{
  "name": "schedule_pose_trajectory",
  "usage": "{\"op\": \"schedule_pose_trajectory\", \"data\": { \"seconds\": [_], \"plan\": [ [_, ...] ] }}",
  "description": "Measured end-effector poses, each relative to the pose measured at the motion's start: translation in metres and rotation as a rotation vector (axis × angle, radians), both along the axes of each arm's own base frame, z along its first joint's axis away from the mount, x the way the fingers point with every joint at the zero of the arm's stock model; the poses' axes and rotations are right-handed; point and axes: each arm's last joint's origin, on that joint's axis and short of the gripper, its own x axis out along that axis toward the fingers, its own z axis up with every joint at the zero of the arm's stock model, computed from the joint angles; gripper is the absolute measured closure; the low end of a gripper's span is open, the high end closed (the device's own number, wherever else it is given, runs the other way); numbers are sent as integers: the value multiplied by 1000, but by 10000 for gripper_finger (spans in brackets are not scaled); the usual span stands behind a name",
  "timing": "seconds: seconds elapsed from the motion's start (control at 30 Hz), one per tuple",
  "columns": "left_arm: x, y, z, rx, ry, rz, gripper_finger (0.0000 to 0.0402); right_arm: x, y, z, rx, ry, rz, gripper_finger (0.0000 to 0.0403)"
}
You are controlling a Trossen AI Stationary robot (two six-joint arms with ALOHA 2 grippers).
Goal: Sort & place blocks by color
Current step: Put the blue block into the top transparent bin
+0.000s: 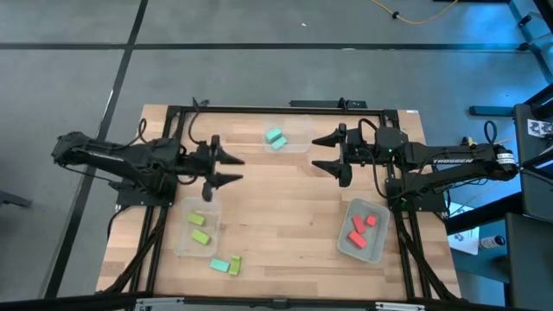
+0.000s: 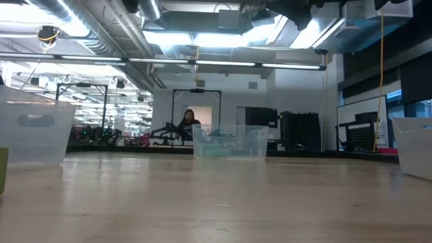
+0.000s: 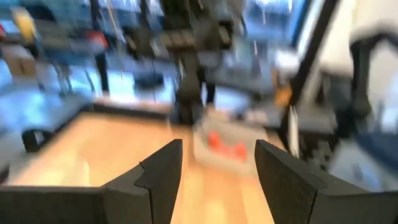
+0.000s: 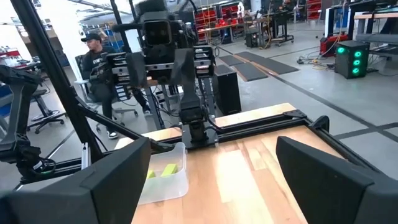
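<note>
Several red-orange blocks [image 1: 363, 226] lie in a grey bin at the table's right; they also show in the left wrist view [image 3: 225, 144]. Two lime blocks [image 1: 199, 226] lie in a clear bin at the left; they also show in the right wrist view [image 4: 163, 170]. Two teal blocks lie in a clear bin at the far edge. A teal block [image 1: 219, 264] and a lime block [image 1: 235, 264] lie on the table near the front edge. My left gripper [image 1: 235, 168] and my right gripper [image 1: 318, 152] are open and empty, held above the table.
The three bins stand at the left [image 1: 197, 229], the right [image 1: 363, 231] and the far middle [image 1: 285, 136]. The far bin also shows in the low view [image 2: 229, 142]. Bare wood lies between the grippers. A person sits beyond the table [image 4: 99, 59].
</note>
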Motion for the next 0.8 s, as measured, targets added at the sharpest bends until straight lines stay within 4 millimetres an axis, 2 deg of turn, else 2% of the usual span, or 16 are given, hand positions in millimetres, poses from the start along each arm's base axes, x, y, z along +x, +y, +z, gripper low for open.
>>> {"op": "schedule_pose_trajectory", "data": {
  "seconds": [0.17, 0.3, 0.47, 0.57, 0.7, 0.8],
  "plan": [
    [7, -27, 9, 81, 410, -122, 208, 0, 0, -1, 24, 7, 0, 52],
    [17, -63, 10, 169, 627, -254, 208, 0, 0, -1, 21, 7, -1, 52],
    [32, -120, -22, 262, 876, -379, 208, 0, 0, -1, 13, 12, -1, 52],
    [40, -152, -43, 276, 997, -387, 208, 0, 0, -2, -12, 23, 0, 52],
    [50, -189, -66, 332, 1107, -407, 208, 0, 0, -2, -37, 26, 1, 52],
    [59, -212, -80, 305, 1157, -391, 208, 0, 0, -2, -62, 27, 1, 52]
  ]
}}
